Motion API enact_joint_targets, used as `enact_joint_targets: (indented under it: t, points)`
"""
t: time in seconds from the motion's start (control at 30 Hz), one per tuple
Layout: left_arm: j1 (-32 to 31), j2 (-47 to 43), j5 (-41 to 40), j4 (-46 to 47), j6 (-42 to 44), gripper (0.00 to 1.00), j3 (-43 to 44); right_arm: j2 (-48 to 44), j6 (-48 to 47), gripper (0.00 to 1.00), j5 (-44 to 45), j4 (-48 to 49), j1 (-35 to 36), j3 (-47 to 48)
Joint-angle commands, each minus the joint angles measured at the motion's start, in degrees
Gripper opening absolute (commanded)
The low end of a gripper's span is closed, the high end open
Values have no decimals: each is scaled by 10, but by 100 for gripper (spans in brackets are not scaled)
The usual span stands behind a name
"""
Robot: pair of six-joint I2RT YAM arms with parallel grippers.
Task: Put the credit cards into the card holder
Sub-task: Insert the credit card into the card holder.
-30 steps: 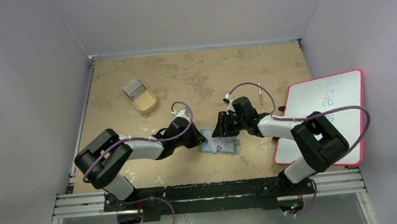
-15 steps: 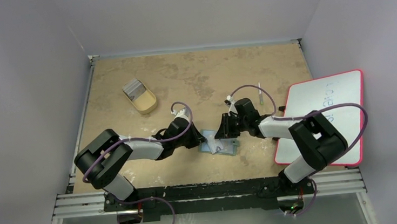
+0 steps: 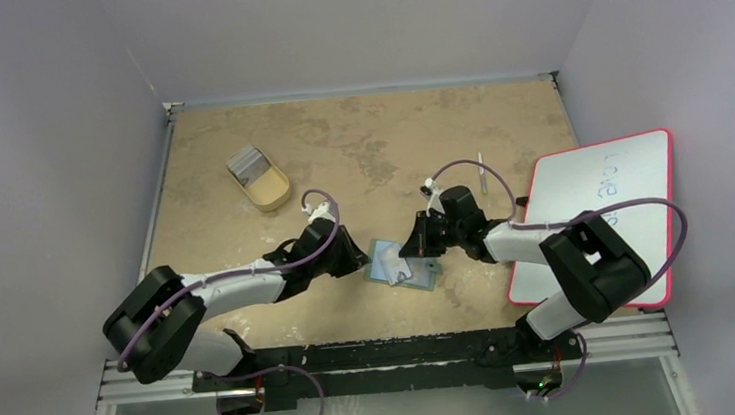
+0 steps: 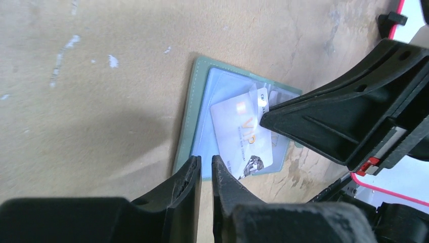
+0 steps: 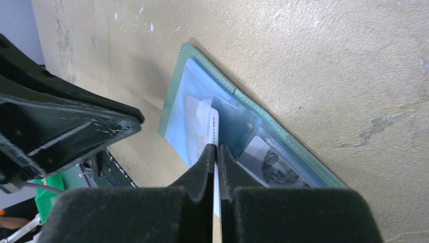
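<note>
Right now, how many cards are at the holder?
2 that I can tell: a VIP card lying on the open holder, and a second card in the holder's right pocket. More may be hidden in the pockets.

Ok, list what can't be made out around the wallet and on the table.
Wallet right half: left wrist view, behind the right gripper.
Card in that gripper: right wrist view, edge-on, lower part hidden between its fingers.
Cards in the tray: top view, too small to count.
Whiteboard writing: top view, too small to read.
</note>
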Motion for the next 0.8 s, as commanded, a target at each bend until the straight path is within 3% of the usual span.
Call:
enact_joint_targets:
  t: [0.0, 0.2, 0.53, 0.77]
  points:
    - [-3, -44, -58, -76, 24, 14, 18, -19, 4, 0, -1, 23, -5, -12]
    - [-4, 4, -36, -40, 31, 15, 2, -24, 4, 0, 0, 21, -7, -14]
    - [-14, 47, -23, -11, 26, 1, -14, -44, 9, 0, 13, 18, -16, -31]
    - [-20, 46, -23, -3, 14, 0, -23, -62, 22, 0, 23, 31, -19, -46]
